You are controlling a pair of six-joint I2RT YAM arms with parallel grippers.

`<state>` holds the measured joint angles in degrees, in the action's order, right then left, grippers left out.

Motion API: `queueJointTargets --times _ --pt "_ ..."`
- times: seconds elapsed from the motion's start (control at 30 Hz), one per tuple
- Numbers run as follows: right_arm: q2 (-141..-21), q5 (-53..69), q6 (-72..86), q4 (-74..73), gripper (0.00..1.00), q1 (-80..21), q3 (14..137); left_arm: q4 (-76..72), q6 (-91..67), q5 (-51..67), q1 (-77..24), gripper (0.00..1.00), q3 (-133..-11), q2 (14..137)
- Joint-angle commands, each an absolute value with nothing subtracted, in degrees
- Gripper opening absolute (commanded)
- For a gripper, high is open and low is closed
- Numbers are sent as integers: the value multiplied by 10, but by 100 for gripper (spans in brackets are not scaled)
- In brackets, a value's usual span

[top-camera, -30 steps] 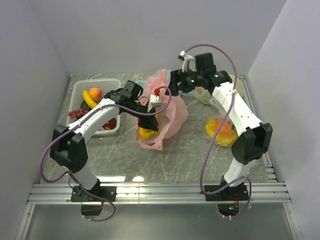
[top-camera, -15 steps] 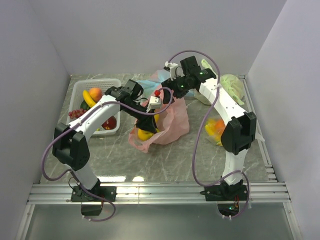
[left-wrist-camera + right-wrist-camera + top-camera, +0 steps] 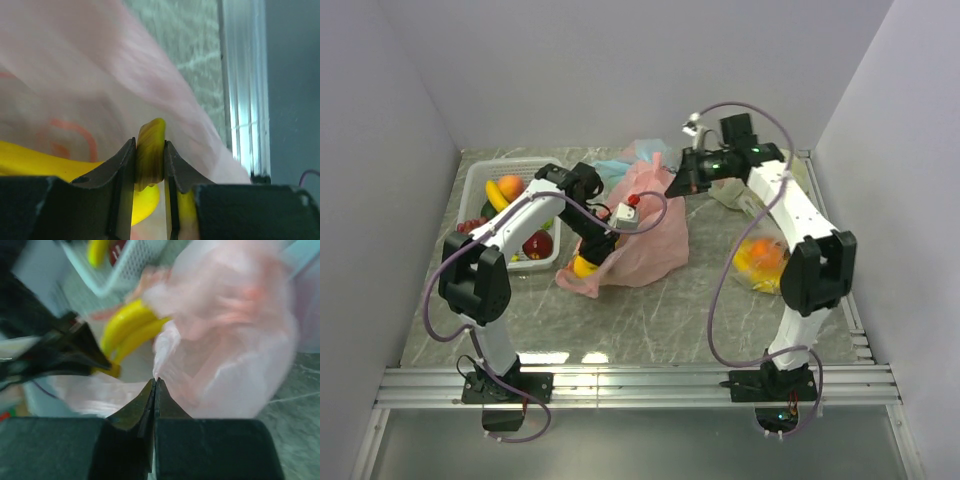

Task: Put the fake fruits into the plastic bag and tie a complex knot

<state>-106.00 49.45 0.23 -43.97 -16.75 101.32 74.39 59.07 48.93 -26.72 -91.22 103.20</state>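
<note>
looking top-down: left gripper (image 3: 590, 255) clamps the bananas (image 3: 581, 268) at the plastic bag's (image 3: 650, 240) near-left edge, right gripper (image 3: 672, 186) at the bag's far-right rim. left wrist: jaws narrow on the banana stem, bag film just beyond. right wrist: jaws fully together at the bag's mouth, film pinch unclear; bananas lie left of the mouth, left arm nearer.

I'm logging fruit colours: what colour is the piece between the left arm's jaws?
Yellow with brownish streaks, a banana; the left wrist view shows it best.
</note>
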Motion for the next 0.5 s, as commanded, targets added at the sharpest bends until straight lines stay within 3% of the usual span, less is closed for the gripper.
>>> queueJointTargets --times 0.0,0.3,0.33,0.4,0.43,0.47 --pt "-984 612 154 -285 0 -132 972 775 626 415 -269 11 -902 1017" --pt "-961 563 70 -346 0 -140 914 772 628 392 -278 16 -962 1012" --pt "-968 544 62 -358 5 -150 927 780 637 399 -279 16 -969 1014" --pt "-1003 502 26 -417 28 -158 989 780 638 406 -293 15 -979 1017" --pt "-1012 484 29 -424 52 -165 1009 783 644 409 -301 15 -981 1018" --pt "-1018 463 38 -419 61 -167 1026 784 644 411 -303 15 -983 1019"
